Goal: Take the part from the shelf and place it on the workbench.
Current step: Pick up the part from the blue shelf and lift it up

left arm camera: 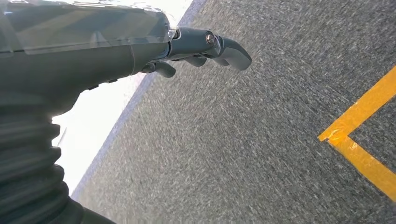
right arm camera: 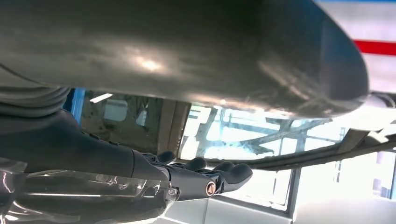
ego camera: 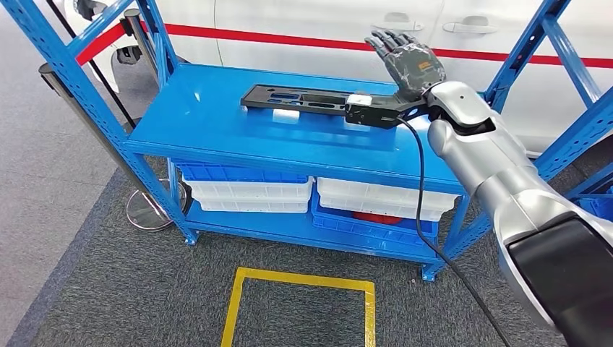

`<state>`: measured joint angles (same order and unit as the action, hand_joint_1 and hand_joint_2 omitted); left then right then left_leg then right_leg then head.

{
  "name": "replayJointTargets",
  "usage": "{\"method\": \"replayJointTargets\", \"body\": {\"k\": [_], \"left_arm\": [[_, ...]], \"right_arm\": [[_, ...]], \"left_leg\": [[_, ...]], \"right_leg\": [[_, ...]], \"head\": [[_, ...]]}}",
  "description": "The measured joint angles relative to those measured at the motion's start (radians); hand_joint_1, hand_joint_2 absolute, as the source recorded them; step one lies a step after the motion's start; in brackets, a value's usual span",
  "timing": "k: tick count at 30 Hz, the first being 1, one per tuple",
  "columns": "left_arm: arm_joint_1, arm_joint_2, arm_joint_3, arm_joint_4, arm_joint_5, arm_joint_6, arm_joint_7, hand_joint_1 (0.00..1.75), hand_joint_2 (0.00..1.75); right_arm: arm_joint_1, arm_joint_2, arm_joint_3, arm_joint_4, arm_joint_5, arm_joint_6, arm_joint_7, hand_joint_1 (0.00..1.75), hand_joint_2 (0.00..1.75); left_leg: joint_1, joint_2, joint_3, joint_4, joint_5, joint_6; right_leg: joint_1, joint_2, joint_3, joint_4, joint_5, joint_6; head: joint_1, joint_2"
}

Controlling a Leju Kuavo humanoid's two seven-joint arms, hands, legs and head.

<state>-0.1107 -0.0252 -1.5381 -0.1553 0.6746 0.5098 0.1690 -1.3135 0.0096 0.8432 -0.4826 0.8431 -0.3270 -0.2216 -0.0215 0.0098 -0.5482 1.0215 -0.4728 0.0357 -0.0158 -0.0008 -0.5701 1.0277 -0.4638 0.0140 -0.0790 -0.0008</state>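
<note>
Standing before the robot is a blue shelf (ego camera: 217, 126) whose top deck carries the part (ego camera: 300, 99), a long flat black plate with slots cut through it. Its long axis runs from 9 o'clock to 3 o'clock across the deck, nearly parallel to the front edge, with the 3 o'clock end nearest the right arm. A small white block (ego camera: 286, 116) sits on the deck just at its front edge, whether under it or beside it cannot be told.

On the head view the right hand (ego camera: 408, 61) is raised past the part's 3 o'clock end, palm facing forward, fingers spread and upright, holding nothing. The part lies at about 8 o'clock from that hand, lower and nearer the robot. A dark camera bracket at the wrist overlaps the plate's end in the picture; contact there cannot be judged. Judged from this, the right hand would be the one to come down onto that near end.

On the lower tier sit blue bins (ego camera: 242, 173) and white bins (ego camera: 249, 194) stacked side by side; something red (ego camera: 376, 217) shows in the bin at 3 o'clock.

Hanging over grey carpet (left arm camera: 233, 140) with yellow tape (left arm camera: 359, 135), the left hand (left arm camera: 196, 46) has its fingers slightly curled and apart, empty, and is well away from the shelf.
</note>
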Motion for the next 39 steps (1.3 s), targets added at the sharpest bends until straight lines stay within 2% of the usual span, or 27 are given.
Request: {"method": "replayJointTargets", "body": {"k": [2, 4, 9, 13, 18, 39], "left_arm": [[0.001, 0.000, 0.017, 0.000, 0.039, 0.013, -0.038, 0.00, 1.75], [0.002, 0.001, 0.049, 0.000, 0.102, 0.024, -0.119, 0.00, 1.75], [0.009, 0.007, 0.195, 0.000, 0.288, 0.045, -0.333, 0.00, 1.75], [0.009, 0.009, 0.299, 0.000, 0.365, 0.019, -0.416, 0.00, 1.75], [0.010, 0.012, 0.369, 0.000, 0.375, -0.005, -0.425, 0.00, 1.75], [0.017, 0.013, 0.397, 0.000, 0.386, -0.018, -0.410, 0.00, 1.75]], "right_arm": [[0.015, 0.007, 0.001, 0.012, -0.001, -0.005, -0.005, 0.00, 0.00], [0.041, 0.010, 0.001, 0.018, -0.004, -0.012, -0.005, 0.00, 0.00], [0.098, 0.005, 0.002, 0.024, -0.016, -0.018, -0.001, 0.00, 0.00], [0.112, -0.003, 0.002, 0.024, -0.014, -0.026, 0.005, 0.00, 0.00], [0.115, -0.009, 0.009, 0.021, 0.007, -0.056, 0.022, 0.00, 0.00], [0.129, -0.009, 0.040, 0.013, 0.016, -0.057, 0.018, 0.00, 0.00]], "left_leg": [[0.000, 0.000, 0.000, 0.000, 0.000, 0.000], [0.000, 0.000, 0.000, 0.000, 0.000, 0.000], [0.000, 0.000, 0.000, 0.000, 0.000, 0.000], [0.000, 0.000, -0.001, 0.001, 0.000, 0.000], [0.000, 0.000, -0.001, 0.001, 0.000, 0.000], [0.000, 0.000, -0.002, 0.001, 0.000, 0.000]], "right_leg": [[0.000, 0.000, 0.000, 0.000, 0.000, 0.000], [0.000, 0.000, 0.000, 0.000, 0.000, 0.000], [0.000, 0.000, -0.001, 0.000, 0.000, 0.000], [0.000, 0.000, -0.001, 0.000, 0.000, 0.000], [0.000, 0.000, -0.002, 0.000, 0.000, 0.000], [0.000, 0.000, -0.002, 0.000, 0.000, 0.000]], "head": [[0.000, 0.000], [0.000, 0.000], [0.000, 0.000], [0.000, 0.000], [0.000, 0.000], [0.000, 0.000]]}}
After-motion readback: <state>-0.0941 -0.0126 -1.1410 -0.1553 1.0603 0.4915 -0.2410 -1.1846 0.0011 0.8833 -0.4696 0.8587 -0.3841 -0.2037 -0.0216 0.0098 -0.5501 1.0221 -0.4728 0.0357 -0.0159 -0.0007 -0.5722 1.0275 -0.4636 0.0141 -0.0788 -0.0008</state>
